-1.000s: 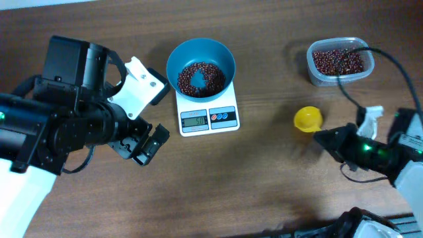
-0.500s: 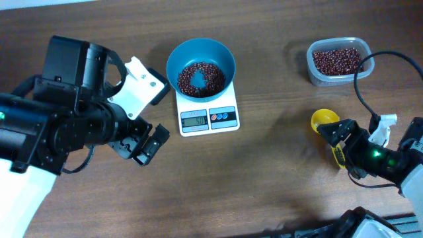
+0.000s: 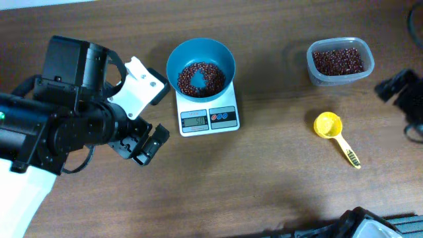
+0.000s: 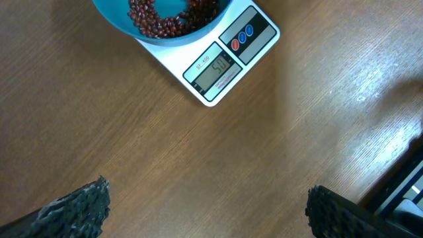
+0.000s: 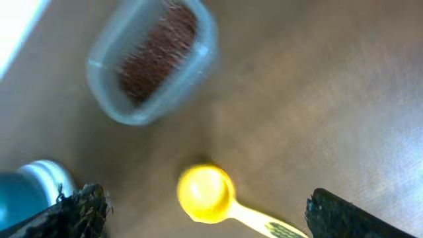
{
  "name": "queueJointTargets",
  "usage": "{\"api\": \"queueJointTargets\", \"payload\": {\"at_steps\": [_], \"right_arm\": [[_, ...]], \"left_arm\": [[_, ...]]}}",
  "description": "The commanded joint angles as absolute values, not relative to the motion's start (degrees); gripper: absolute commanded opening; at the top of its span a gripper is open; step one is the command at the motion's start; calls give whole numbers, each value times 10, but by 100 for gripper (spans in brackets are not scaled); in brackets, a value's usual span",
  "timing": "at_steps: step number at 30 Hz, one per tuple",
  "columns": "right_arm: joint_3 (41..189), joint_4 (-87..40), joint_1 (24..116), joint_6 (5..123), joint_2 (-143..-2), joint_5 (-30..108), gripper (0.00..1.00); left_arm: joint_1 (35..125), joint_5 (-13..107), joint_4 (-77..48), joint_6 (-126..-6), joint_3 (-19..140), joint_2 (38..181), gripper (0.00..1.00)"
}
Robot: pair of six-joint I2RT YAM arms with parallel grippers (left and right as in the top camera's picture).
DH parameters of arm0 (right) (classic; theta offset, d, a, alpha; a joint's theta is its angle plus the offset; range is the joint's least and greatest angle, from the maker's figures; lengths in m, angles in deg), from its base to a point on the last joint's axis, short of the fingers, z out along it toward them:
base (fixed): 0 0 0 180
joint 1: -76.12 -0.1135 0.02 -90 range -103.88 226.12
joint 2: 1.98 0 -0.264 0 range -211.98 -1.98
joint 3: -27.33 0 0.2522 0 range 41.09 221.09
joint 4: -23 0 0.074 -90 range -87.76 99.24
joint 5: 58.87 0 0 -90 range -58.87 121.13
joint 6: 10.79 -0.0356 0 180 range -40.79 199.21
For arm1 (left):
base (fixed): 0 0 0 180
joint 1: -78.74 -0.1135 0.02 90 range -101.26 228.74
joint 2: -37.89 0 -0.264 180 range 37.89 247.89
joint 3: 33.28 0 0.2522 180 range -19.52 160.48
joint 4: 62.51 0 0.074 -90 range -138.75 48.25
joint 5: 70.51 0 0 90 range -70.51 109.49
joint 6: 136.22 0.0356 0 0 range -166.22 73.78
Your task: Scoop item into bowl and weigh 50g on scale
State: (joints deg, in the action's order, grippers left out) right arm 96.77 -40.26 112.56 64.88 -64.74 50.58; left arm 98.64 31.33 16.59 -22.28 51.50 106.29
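The job looks done: the beans (image 3: 200, 78) sit in the blue bowl (image 3: 200, 49) on the scale (image 3: 209, 119), far middle, which shows 50, the yellow scoop (image 3: 328, 125) lies alone on the right, and the left gripper (image 4: 208, 210) and right gripper (image 5: 208, 210) are both open wide, holding nothing.

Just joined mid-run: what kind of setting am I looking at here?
Probably a robot test bench staged as a kitchen weighing station: a wood-grain table, a digital scale carrying a bowl of beans, plus a tub of more beans and a yellow scoop.
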Motion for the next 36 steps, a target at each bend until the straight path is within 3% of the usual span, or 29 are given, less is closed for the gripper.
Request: {"api": "queueJointTargets", "payload": {"at_steps": [1, 4, 9, 15, 19, 26, 30, 36], "right_arm": [[1041, -398, 1063, 655, -643, 657, 99], [1103, -327, 993, 652, -643, 782, 99], [1141, -246, 937, 653, -643, 802, 99], [1140, -252, 936, 649, -661, 810, 99], [1140, -336, 938, 653, -658, 821, 99], [1140, -493, 937, 957, -559, 860, 99], [1129, -593, 937, 1067, -503, 854, 99], [1079, -589, 937, 1169, -460, 853, 99]], "left_arm": [[984, 319, 165, -230, 521, 1060, 99], [984, 319, 165, -230, 521, 1060, 99], [984, 319, 165, -230, 521, 1060, 99], [984, 320, 165, -230, 521, 1060, 99], [984, 320, 165, -230, 521, 1060, 99], [984, 320, 165, -230, 521, 1060, 99], [984, 320, 165, -230, 521, 1060, 99], [984, 320, 165, -230, 521, 1060, 99]]}}
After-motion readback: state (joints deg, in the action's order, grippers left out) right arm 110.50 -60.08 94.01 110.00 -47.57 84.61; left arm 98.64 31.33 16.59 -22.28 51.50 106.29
